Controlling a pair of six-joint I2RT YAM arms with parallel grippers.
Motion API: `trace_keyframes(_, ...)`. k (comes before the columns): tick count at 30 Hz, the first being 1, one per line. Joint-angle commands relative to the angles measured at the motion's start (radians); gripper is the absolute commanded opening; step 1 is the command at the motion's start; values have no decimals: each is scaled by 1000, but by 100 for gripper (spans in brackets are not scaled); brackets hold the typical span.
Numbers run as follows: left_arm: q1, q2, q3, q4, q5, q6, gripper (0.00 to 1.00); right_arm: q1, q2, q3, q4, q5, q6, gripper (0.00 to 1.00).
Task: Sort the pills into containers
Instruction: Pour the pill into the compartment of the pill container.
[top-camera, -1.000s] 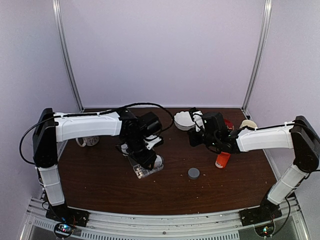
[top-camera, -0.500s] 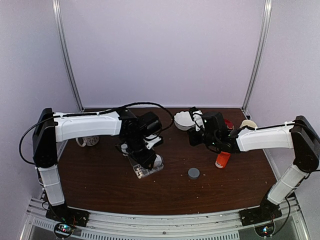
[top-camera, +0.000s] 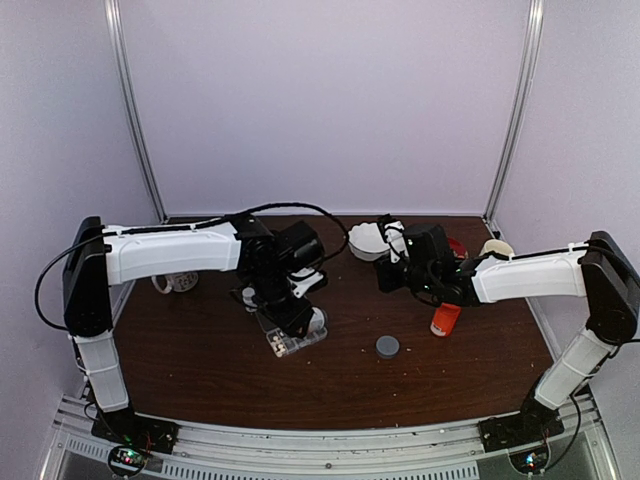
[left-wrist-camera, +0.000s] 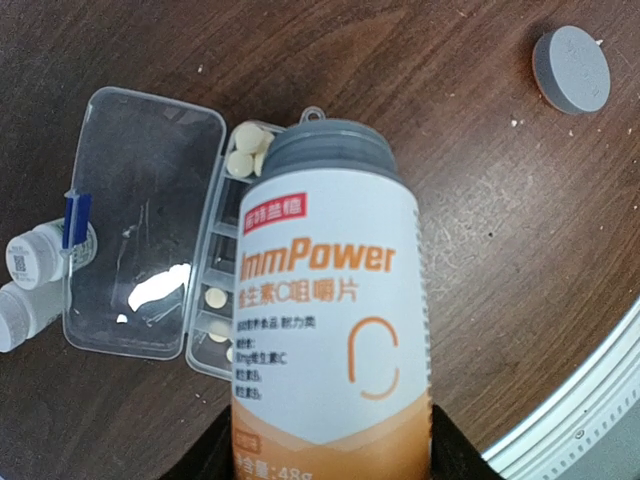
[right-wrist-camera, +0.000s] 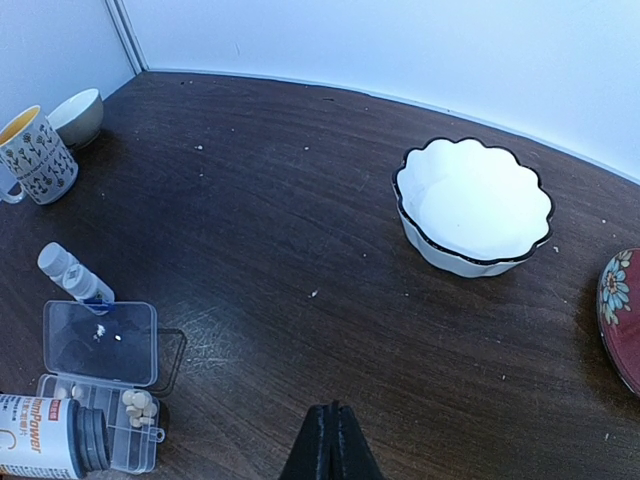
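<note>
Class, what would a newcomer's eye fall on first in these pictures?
The big white bottle held in the left fingers, its grey neck at the open pill box where pale pills sit. Next, the white scalloped bowl far back, and a grey cap lying nearer the front.

Most pill organizer (left-wrist-camera: 150, 200) compartments behind the white bottle (left-wrist-camera: 330, 300), bottle base off-frame.

The left end effector (top-camera: 302, 318) and its bottle (left-wrist-camera: 330, 300) have stayed almost still

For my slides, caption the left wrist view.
Left claw holds the uncapped ImmPower bottle, mouth at the open pill organizer; pills in compartments, grey cap aside.
</note>
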Motion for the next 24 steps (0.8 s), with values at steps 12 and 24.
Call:
trace_keyframes(12,-14,-30,-21,37,-6,-23,0,6,10,24,-3,-6,-10,0)
trace_keyframes(24,-11,-16,25,-18,-66,-16,0,6,4,20,0,-10,-11,0)
